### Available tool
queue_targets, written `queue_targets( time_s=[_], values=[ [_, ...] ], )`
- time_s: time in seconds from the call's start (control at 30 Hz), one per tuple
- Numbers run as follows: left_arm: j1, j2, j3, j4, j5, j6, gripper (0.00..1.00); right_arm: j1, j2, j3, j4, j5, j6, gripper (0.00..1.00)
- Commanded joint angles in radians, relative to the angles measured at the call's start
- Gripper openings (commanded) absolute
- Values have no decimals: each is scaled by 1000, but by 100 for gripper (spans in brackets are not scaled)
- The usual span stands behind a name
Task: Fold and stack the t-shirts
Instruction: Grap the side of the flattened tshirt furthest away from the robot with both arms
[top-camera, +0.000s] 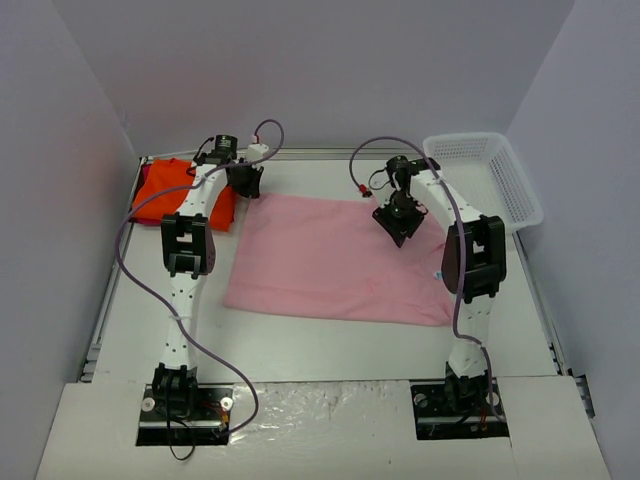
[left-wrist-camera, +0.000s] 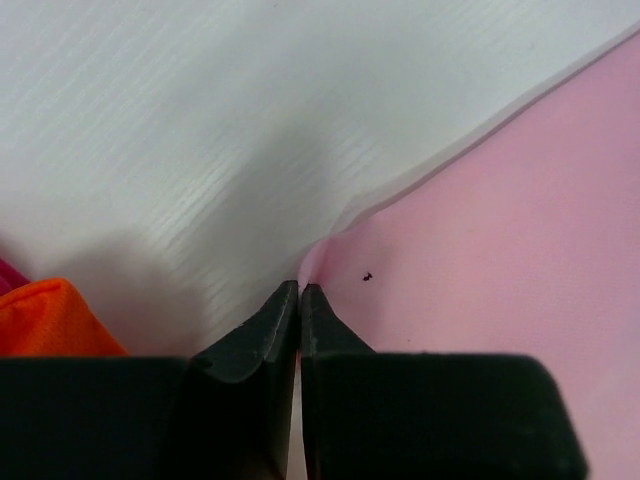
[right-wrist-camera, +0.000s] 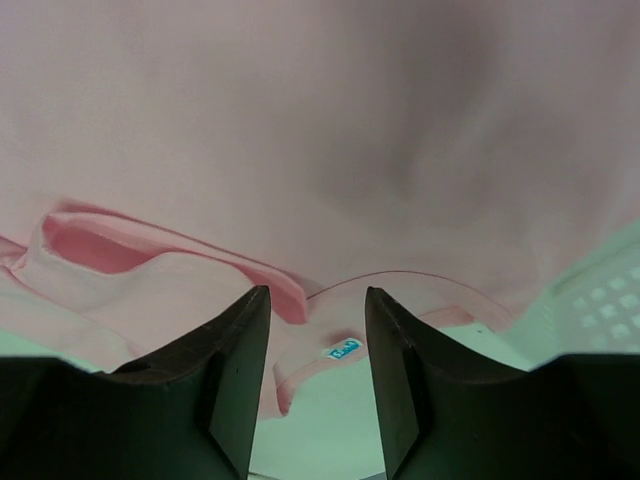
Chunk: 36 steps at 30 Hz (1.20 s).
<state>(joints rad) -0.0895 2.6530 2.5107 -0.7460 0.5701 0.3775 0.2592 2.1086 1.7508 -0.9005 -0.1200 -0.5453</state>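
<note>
Since a fold needs an edge to be lifted, the far left corner of the pink shirt (top-camera: 330, 260) is pinched between the left fingers (left-wrist-camera: 262, 338), which are pressed together on the cloth with a small pucker raised at their tips. The shirt is laid flat across the middle of the counter (top-camera: 330, 345), from where its far edge could be carried toward the near edge. The right fingers (right-wrist-camera: 238, 350) are spread and held over the collar (right-wrist-camera: 420, 290) at the right edge. The label (right-wrist-camera: 343, 349) is seen between them, and the cloth is probably not yet touched, though contact cannot be judged from this view. A matching grip would be wanted there so that both ends are raised evenly. The orange shirt (top-camera: 180, 190) is seen folded in the far left corner, seemingly on top of a magenta cloth in the stack. The basket (top-camera: 500, 175) is set at the far right corner.
</note>
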Motion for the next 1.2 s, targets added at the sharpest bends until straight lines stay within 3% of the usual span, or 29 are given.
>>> queue_targets(
  time_s=[0.0,0.33,0.5,0.97,1.17],
  values=[
    [-6,-70,-52,31,-68,0,2,-44,-6,113,0,8,36,39],
    [-15,-223,-228,131,-211,-26,3,-107,177,427,81,109,105,43],
    [-15,-309,-357,171,-246,-14,2,-120,284,571,119,69,125,40],
    [-26,-416,-500,212,-269,-18,2,-124,386,648,414,-86,151,41],
    [-33,-418,-504,218,-288,-29,2,-127,459,682,540,-46,171,45]
  ],
)
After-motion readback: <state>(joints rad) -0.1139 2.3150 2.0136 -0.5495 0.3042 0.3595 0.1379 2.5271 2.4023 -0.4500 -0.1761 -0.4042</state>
